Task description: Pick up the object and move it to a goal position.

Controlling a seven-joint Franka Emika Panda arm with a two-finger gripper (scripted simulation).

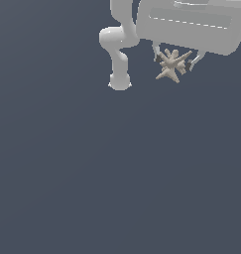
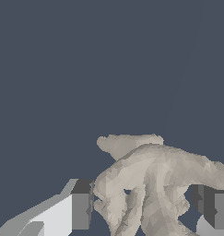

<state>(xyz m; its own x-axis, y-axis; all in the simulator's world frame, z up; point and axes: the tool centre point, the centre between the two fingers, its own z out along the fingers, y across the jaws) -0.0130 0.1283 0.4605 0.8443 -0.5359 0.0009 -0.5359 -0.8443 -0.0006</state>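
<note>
You are looking at a plain dark grey-blue ground with no writing, brand or label anywhere that can be read; the only mark on the robot is a thin dashed light line across the white hand housing (image 1: 191,22) in the exterior view.

Your tool (image 1: 174,63) sits near the top of the exterior view, toward that view's right, under the broad white housing. The star-shaped object (image 1: 171,64), beige-tan with several pointed arms, sits between the two fingers. One finger (image 1: 157,53) shows on the exterior view's left of the object and the other on its right, each close against the spikes.

In the wrist view the object (image 2: 152,184) fills the space between the dark pads (image 2: 80,205), one on each side, with spikes reaching past them. The tool is closed in on the object, pads pressed at or against its arms.

The white arm (image 1: 117,44) bends down to a rounded base (image 1: 119,82) on the exterior view's left of the tool. Whether the object touches the ground or hangs above it, you cannot tell from these views.
</note>
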